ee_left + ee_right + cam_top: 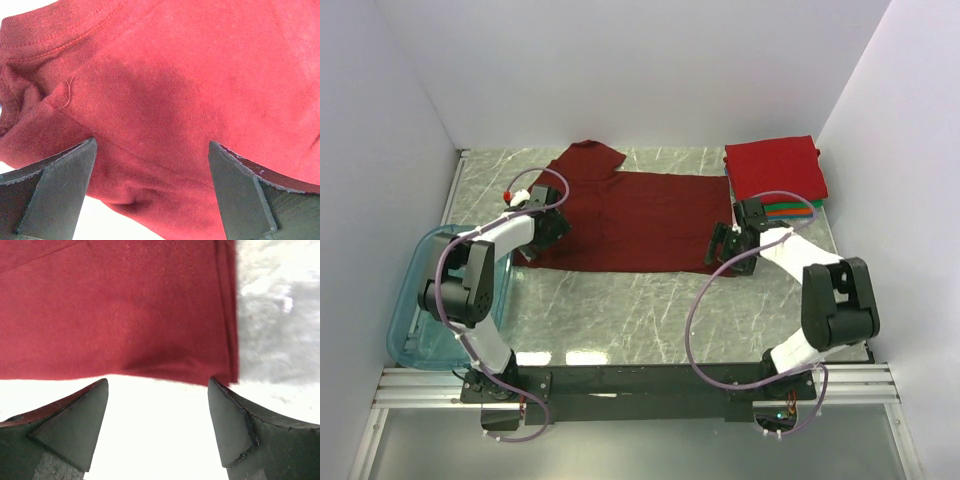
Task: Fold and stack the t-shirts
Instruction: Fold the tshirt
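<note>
Your left gripper (553,228) stands wide open and holds nothing, low over the left end of the maroon shirt (640,215). In the left wrist view the two fingers (60,185) frame the bottom corners. The shirt (200,75) fills the rest, with a stitched hem band across the upper left and a loose thread beside a crease at left.

Your right gripper (725,245) is also spread wide and empty, poised at the shirt's lower right corner. In the right wrist view that corner (227,375) ends just above the right finger (235,425), with bare table (280,315) at the right of the frame.

From above, the maroon shirt lies flat across the middle of the table (620,310). One sleeve points to the upper left and the body runs between the two grippers.

The stack (778,180) sits in the upper right, just beside the shirt's right edge. A folded red shirt (775,165) is on top, and a green edge (788,207) shows beneath it at the near side.

The bin (405,310) sits at lower left, partly under the left arm.
</note>
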Robot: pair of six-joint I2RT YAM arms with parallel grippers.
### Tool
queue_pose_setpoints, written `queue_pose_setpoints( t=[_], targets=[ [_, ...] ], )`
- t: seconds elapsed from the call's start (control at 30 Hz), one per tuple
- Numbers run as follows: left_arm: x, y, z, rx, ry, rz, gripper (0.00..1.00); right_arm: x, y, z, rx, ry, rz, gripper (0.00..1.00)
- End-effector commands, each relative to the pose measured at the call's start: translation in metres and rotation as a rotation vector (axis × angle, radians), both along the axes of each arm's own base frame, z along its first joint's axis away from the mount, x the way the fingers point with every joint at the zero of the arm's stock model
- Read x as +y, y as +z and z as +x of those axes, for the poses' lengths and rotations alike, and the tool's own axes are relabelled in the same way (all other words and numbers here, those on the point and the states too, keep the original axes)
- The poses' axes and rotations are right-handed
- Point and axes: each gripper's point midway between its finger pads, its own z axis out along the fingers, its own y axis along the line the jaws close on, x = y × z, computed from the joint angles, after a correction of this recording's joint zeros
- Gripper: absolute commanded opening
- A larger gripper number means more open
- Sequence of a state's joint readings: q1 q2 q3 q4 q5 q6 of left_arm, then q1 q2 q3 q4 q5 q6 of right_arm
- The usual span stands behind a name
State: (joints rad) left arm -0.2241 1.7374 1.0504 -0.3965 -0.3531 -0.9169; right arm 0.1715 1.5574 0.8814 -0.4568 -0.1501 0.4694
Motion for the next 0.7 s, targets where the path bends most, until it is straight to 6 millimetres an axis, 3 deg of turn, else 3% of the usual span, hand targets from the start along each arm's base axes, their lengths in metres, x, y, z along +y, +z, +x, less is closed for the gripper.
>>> queue_pose_setpoints(
  t=[0.0, 0.1, 0.23, 0.43, 0.47, 0.67],
  targets=[
    [-0.010, 0.042, 0.013, -0.084, -0.042, -0.036, 0.99, -0.010, 0.044, 0.013, -0.110, 0.008, -0.055, 0.87],
    [-0.015, 0.061, 0.017, -0.125, -0.049, -0.044, 0.99, -0.003, 0.072, 0.029, -0.201, 0.033, -0.079, 0.87],
    [-0.026, 0.069, 0.027, -0.163, -0.075, -0.080, 0.99, 0.032, 0.073, 0.036, -0.213, 0.125, -0.085, 0.88],
    [-0.037, 0.041, 0.033, -0.095, -0.088, -0.100, 0.99, 0.070, 0.046, 0.050, -0.143, 0.193, -0.087, 0.88],
    [-0.037, 0.034, 0.032, -0.079, -0.084, -0.100, 0.99, 0.073, 0.034, 0.048, -0.113, 0.202, -0.092, 0.88],
    [-0.040, 0.010, 0.017, -0.033, -0.084, -0.116, 0.99, 0.063, 0.002, 0.039, -0.021, 0.194, -0.151, 0.88]
  ],
)
